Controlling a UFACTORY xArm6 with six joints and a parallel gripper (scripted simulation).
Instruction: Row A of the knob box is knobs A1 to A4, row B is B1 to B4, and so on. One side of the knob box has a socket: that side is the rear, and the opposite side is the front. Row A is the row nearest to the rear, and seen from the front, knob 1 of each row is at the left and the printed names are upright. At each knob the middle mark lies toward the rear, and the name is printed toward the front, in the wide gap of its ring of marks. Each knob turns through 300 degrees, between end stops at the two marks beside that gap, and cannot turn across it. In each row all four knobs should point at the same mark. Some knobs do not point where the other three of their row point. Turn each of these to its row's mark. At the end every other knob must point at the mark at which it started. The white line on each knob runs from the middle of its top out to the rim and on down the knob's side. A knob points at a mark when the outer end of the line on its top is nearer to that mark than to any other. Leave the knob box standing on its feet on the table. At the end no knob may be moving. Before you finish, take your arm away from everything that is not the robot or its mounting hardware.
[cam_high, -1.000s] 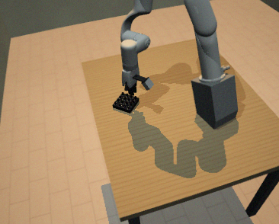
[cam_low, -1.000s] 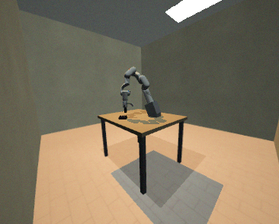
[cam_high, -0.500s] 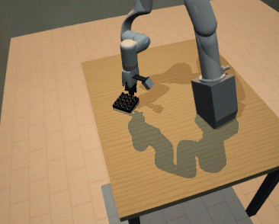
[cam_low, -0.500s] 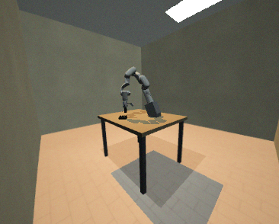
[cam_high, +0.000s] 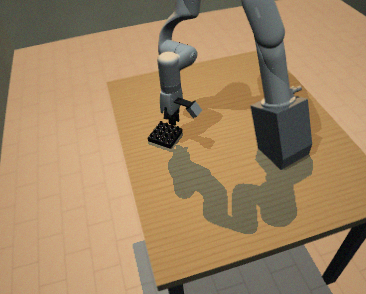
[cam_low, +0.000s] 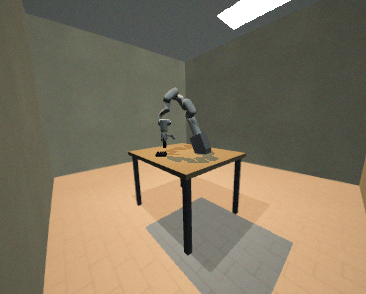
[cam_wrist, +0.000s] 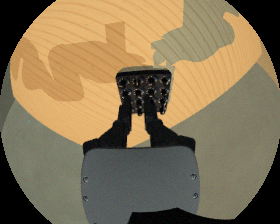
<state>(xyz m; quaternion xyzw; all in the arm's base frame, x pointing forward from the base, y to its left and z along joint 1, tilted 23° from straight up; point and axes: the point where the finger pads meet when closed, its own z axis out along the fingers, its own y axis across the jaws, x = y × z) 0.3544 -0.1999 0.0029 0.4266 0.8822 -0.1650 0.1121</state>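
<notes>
Relative to the knob box (cam_high: 163, 135) (cam_low: 161, 154) (cam_wrist: 145, 92), which stands on the wooden table (cam_high: 235, 200) (cam_low: 187, 169) (cam_wrist: 100, 30), the downward gripper (cam_high: 172, 121) (cam_low: 164, 146) (cam_wrist: 137, 102) is above its edge, fingers slightly spread with a narrow gap; whether a knob lies between them, cannot tell.

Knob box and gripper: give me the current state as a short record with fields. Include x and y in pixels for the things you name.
knob_box: black (cam_high: 162, 144) (cam_low: 161, 154) (cam_wrist: 145, 74), on the table (cam_high: 165, 250) (cam_low: 145, 156) (cam_wrist: 100, 30)
knobs: on its top; lower ones partly covered by fingers in wrist view
gripper: above the box (cam_high: 172, 121) (cam_low: 164, 147) (cam_wrist: 137, 102), pointing down
fingers: slightly apart
held: nothing
arm_mount: dark block (cam_high: 270, 132) (cam_low: 201, 143) on the same table
knob_marks: too small to read
arm_clear_of_box: fingers close over it; contact unlikely
</notes>
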